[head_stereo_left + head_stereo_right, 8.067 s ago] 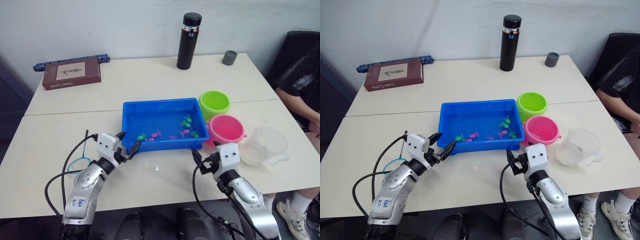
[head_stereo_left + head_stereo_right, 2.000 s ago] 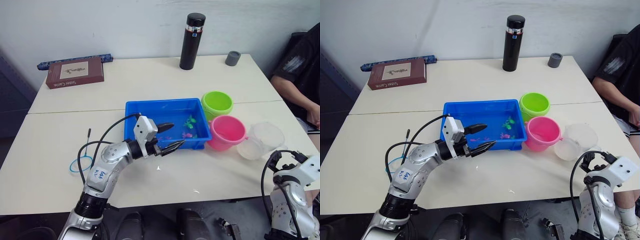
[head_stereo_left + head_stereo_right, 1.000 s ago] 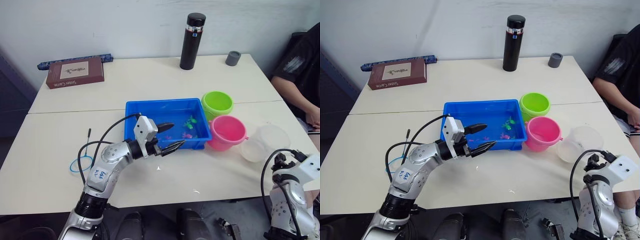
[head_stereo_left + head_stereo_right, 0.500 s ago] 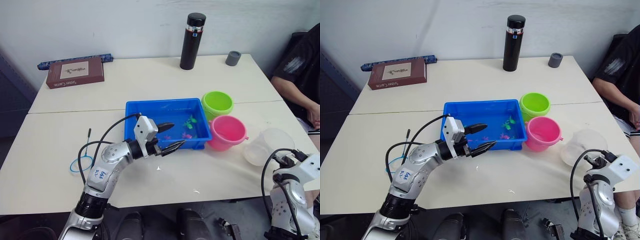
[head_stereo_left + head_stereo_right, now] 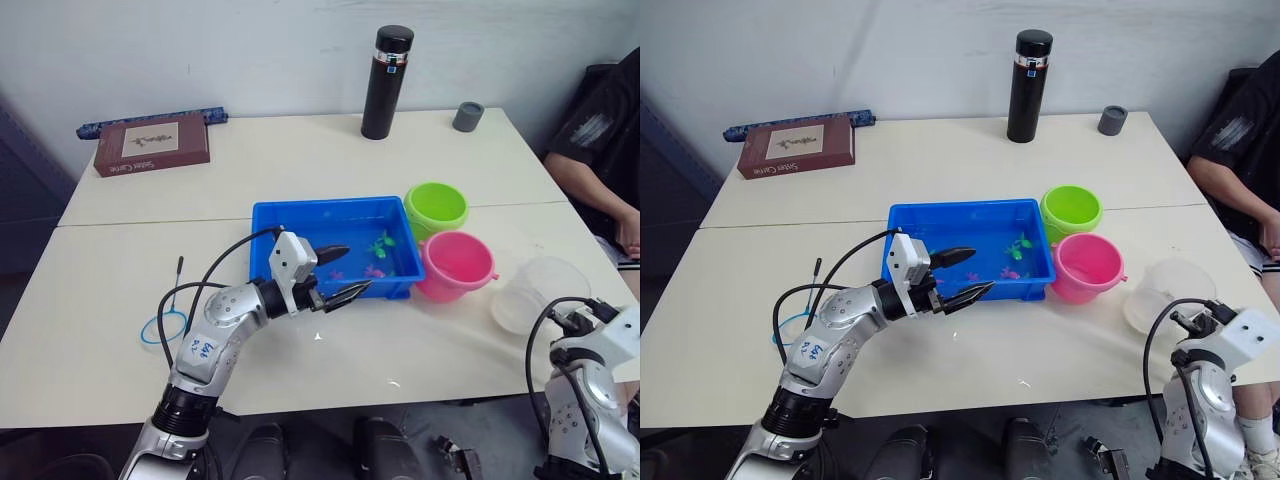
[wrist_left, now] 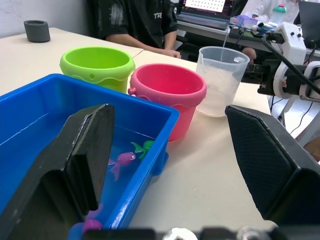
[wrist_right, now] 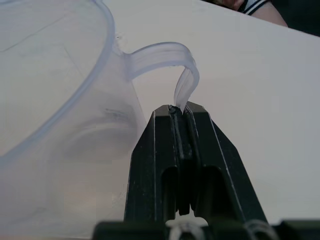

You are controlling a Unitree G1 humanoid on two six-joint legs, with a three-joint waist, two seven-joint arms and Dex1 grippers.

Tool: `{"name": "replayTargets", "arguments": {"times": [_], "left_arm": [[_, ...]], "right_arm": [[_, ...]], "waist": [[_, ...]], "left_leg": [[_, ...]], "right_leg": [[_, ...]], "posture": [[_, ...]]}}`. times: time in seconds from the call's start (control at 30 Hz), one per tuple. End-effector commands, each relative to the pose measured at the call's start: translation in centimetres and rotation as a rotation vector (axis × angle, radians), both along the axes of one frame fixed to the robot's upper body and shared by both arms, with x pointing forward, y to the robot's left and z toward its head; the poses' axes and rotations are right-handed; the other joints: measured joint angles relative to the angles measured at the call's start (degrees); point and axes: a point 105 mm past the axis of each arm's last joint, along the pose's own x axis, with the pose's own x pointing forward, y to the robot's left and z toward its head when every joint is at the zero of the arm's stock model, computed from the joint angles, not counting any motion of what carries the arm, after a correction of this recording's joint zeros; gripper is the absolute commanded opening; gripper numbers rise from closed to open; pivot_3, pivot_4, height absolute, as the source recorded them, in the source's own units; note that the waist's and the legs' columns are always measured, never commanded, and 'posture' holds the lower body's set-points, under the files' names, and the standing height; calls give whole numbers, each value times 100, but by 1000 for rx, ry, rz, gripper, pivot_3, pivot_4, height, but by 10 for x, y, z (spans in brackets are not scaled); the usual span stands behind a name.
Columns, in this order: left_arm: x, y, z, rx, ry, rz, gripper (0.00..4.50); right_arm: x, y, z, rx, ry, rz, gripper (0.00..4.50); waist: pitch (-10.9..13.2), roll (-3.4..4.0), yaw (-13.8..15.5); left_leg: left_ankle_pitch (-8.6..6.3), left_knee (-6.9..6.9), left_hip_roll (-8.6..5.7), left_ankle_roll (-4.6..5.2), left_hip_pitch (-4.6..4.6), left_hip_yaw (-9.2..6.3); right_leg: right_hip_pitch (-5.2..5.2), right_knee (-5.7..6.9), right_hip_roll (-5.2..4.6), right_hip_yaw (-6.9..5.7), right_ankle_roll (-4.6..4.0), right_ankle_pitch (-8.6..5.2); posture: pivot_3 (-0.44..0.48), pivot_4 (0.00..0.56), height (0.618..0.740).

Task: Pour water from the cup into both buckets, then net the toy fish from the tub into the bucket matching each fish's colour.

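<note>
Right end effector (image 7: 181, 111) clamped shut on the handle of the clear cup (image 5: 540, 292), cup just ahead of it beside the pink bucket (image 5: 456, 262), left end effector (image 5: 338, 274) spread wide, empty, over the blue tub's (image 5: 290, 216) near rim

two buckets (image 5: 435, 207) (image 5: 456, 262), one cup (image 5: 540, 292), one tub (image 5: 300, 222) and two flasks or cups (black (image 5: 387, 68), grey (image 5: 466, 116)) are sitting on the counter (image 5: 130, 290).

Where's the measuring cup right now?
The cup stands near the table's right front edge, just right of the pink bucket, its handle pinched by the right gripper.
</note>
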Motion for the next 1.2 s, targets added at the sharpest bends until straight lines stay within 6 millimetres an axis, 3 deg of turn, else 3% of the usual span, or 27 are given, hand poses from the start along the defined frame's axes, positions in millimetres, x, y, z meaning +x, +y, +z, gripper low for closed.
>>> {"name": "replayTargets", "arguments": {"times": [0.03, 0.53, 1.2], "left_arm": [[-2, -1, 11, -22, -47, -8, 3822], [-3, 6, 16, 10, -54, -36, 3822], [0, 10, 25, 34, -89, -30, 3822]], "right_arm": [[-2, -5, 38, -125, -77, 16, 63], [10, -12, 79, -374, -76, 103, 63], [43, 8, 119, -857, -40, 316, 63]], "waist": [[1, 3, -5], [3, 5, 0], [3, 5, 3]], "left_leg": [[0, 0, 0, 0, 0, 0], [0, 0, -2, 2, -2, 12], [0, 1, -5, 3, -4, 24]], "right_leg": [[-1, 0, 0, 2, 0, 0], [-1, -5, 3, 1, 2, 1], [-1, -10, 4, 2, 27, 15]], "posture": [[0, 150, 740], [0, 150, 740], [0, 150, 740]]}}
